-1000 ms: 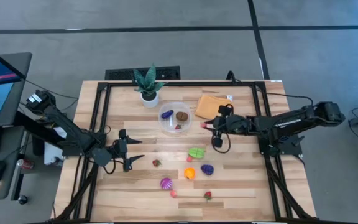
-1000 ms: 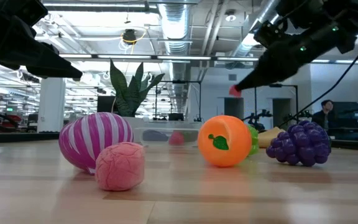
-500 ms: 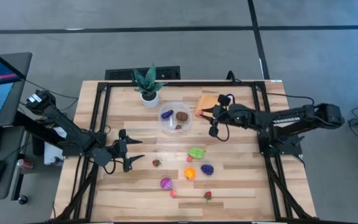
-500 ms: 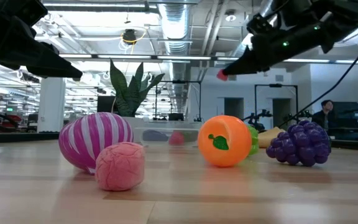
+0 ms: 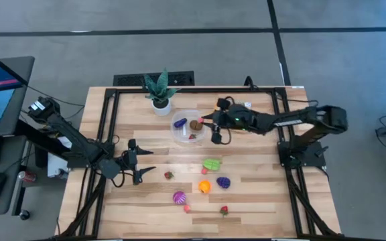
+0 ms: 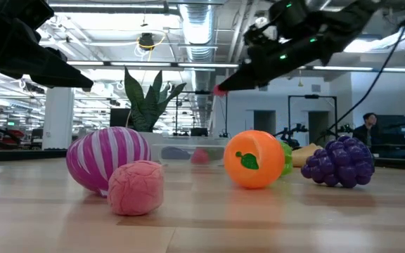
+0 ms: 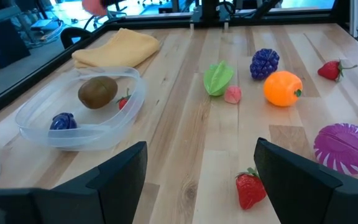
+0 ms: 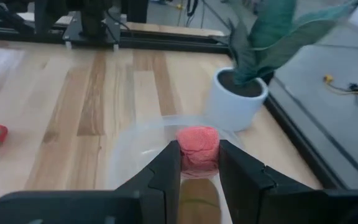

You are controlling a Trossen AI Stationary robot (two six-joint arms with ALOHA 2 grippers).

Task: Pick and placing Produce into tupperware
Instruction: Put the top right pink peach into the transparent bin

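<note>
Right gripper [image 5: 202, 121], seen from above, reaches over the near rim of the small round clear plastic tub [image 5: 182, 136] with its two dark fingers clenched on a small pink-red toy piece [image 5: 200, 120]; inside the tub lie a purple toy [image 5: 179, 122], a brown rounded toy [image 5: 196, 124] and a small red one [image 5: 192, 137]. Also from above, the left gripper [image 5: 141, 171] waits over the table's left side with its fingers spread wide and nothing between them, a little strawberry [image 5: 169, 175] just beside it. Loose on the wooden table [image 5: 260, 194] are a green leafy toy [image 5: 212, 164], an orange fruit [image 5: 204, 187], a purple grape bunch [image 5: 223, 181] and a magenta striped toy [image 5: 179, 197]. In the low view the right gripper [image 6: 220, 89] hangs high above the tub [image 6: 181, 150], the pink piece [image 6: 219, 90] at its tip (the tub's contents are only dim shapes through the wall here). From the left wrist, the tub [image 7: 42, 127] shows the brown toy [image 7: 97, 91], the purple one [image 7: 63, 122] and the red one [image 7: 124, 101], this last partly hidden by the rim. From the right wrist, the fingers [image 8: 168, 171] grip the pink piece [image 8: 198, 146] directly over the tub's rim [image 8: 129, 140], beside a white pot [image 8: 234, 103] whose green plant is cut off at the picture's edge.
</note>
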